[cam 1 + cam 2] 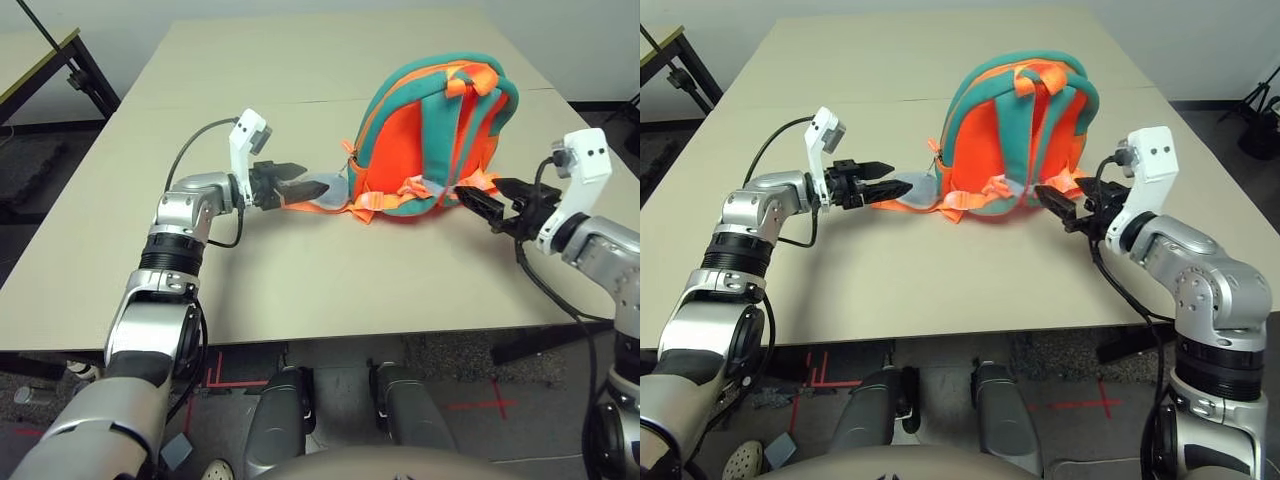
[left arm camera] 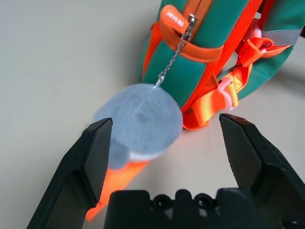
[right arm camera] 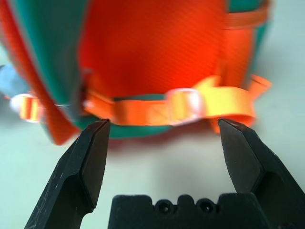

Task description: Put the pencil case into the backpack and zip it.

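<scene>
The backpack (image 1: pixel 430 130) stands on the table, orange with teal trim, its straps facing me. A grey plush piece (image 2: pixel 143 117) hangs by a small chain from its zip pull (image 2: pixel 189 24) at the near left corner. My left gripper (image 1: pixel 312 186) is open, its fingers on either side of the plush without touching it. My right gripper (image 1: pixel 478 197) is open at the backpack's near right corner, facing an orange strap and buckle (image 3: pixel 186 107). The pencil case is out of view.
The beige table (image 1: pixel 300 270) reaches to its front edge just ahead of my body. A second table top joins it behind the backpack. A dark-framed table (image 1: pixel 40 60) stands at the far left.
</scene>
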Controlling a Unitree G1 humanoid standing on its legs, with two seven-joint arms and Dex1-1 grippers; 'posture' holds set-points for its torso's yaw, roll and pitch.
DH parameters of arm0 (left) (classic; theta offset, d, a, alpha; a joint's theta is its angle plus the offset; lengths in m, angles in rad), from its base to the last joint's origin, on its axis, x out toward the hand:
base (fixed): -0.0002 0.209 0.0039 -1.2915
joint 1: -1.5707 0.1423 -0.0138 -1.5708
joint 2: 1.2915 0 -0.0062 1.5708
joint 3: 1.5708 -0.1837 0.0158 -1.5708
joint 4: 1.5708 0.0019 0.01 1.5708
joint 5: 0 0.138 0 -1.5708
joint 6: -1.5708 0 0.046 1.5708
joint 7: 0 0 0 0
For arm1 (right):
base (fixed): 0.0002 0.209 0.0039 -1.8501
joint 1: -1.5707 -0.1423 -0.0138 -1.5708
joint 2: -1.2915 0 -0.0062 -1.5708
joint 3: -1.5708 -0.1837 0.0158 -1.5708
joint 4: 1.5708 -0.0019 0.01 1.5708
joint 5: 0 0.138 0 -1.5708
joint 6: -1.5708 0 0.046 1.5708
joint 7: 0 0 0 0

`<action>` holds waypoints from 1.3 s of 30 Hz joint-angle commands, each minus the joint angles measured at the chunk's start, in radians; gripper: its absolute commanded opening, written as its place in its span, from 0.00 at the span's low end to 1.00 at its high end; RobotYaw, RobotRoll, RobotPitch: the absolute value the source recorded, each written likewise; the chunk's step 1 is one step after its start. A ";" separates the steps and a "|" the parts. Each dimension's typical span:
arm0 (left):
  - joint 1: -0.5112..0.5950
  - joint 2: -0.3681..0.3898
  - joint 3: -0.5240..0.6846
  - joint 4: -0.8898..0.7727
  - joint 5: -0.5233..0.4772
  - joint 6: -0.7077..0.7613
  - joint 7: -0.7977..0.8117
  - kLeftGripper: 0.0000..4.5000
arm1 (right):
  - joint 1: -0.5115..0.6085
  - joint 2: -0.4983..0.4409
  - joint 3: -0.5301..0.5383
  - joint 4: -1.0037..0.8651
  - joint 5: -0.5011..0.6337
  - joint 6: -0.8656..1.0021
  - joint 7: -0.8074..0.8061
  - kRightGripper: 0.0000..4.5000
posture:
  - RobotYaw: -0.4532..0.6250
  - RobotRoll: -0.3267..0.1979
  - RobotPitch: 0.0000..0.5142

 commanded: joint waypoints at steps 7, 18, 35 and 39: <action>0.076 0.001 0.131 -0.068 -0.038 -0.087 0.159 1.00 | -0.003 0.067 -0.044 0.121 -0.114 -0.217 -0.110 0.99 | 0.26 0.62 0.25; 0.156 -0.005 0.296 -0.014 -0.014 -0.273 0.515 1.00 | -0.066 0.150 -0.081 0.364 -0.185 -0.515 -0.181 0.99 | 0.32 0.62 0.27; 0.270 0.043 0.398 0.049 -0.001 -0.428 0.756 1.00 | -0.091 0.165 -0.057 0.534 -0.218 -0.695 -0.162 0.99 | 0.36 0.62 0.32; 0.262 0.057 0.398 0.097 0.000 -0.458 0.765 1.00 | -0.090 0.169 -0.056 0.530 -0.218 -0.700 -0.164 0.99 | 0.36 0.62 0.31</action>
